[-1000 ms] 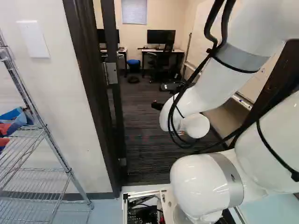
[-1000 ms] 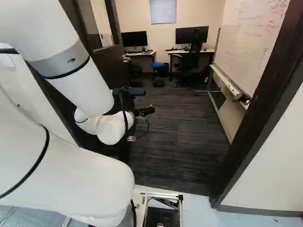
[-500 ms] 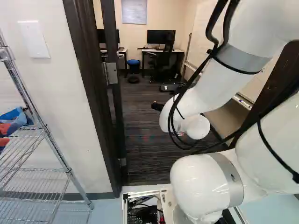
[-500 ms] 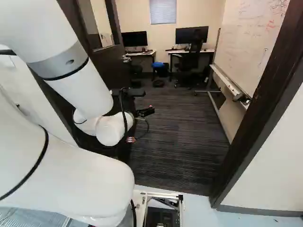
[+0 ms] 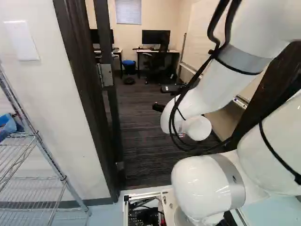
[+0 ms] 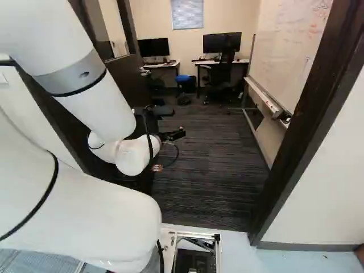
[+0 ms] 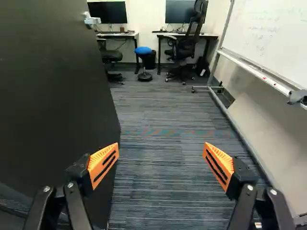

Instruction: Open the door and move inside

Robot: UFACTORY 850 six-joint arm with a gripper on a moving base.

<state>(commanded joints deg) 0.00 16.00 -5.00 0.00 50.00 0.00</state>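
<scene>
In the right base view my gripper (image 6: pixel 173 135) reaches through the doorway, to the right of the dark door (image 6: pixel 126 79). The door stands swung inward along the room's left side. In the wrist view the gripper (image 7: pixel 161 149) is open, its orange-padded fingers wide apart with only carpet seen between them. One finger overlaps the edge of the door panel (image 7: pixel 48 96) there; whether they touch I cannot tell. The door's handle (image 7: pixel 91 20) is farther ahead on that side. A metal hinge (image 5: pixel 106 74) shows at the door frame (image 5: pixel 87 94) in the left base view.
The right door post (image 6: pixel 310 125) stands beside the base's path. Beyond it a whiteboard (image 6: pixel 287 51) on a wheeled stand lines the right wall. Desks, a black chair (image 6: pixel 222 74) and a blue stool (image 6: pixel 183 78) are at the back. A wire shelf (image 5: pixel 51 165) stands left outside.
The base has turned slightly to the right, so doorway, shelf and room have shifted left in both base views. The arm holds its pose against its lowest joint.
</scene>
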